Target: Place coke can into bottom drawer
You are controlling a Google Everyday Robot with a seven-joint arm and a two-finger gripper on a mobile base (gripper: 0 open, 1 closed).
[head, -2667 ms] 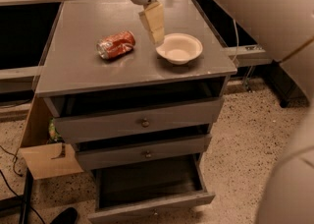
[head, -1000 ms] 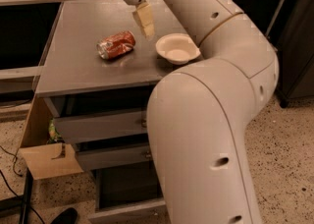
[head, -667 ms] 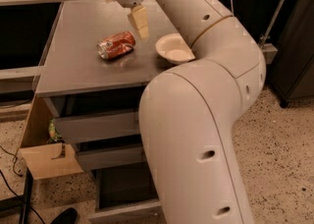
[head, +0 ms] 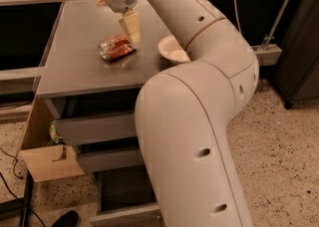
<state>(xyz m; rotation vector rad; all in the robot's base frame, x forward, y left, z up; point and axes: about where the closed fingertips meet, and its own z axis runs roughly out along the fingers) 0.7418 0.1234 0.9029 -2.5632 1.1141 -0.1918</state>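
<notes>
The coke can lies on its side on the grey cabinet top, dented, red-orange with a silver end facing left. My gripper hangs just above and to the right of the can, its cream fingers pointing down toward the can's right end. Nothing is held. The bottom drawer stands pulled out at the foot of the cabinet, its dark interior showing; my white arm covers its right part.
A cream bowl sits on the cabinet top right of the can, partly behind my arm. Two shallower grey drawers are above the bottom one. A cardboard box stands left of the cabinet on the speckled floor.
The gripper has moved left from over the bowl to beside the can. My arm has swung across and covers the cabinet's right side. The can has not moved.
</notes>
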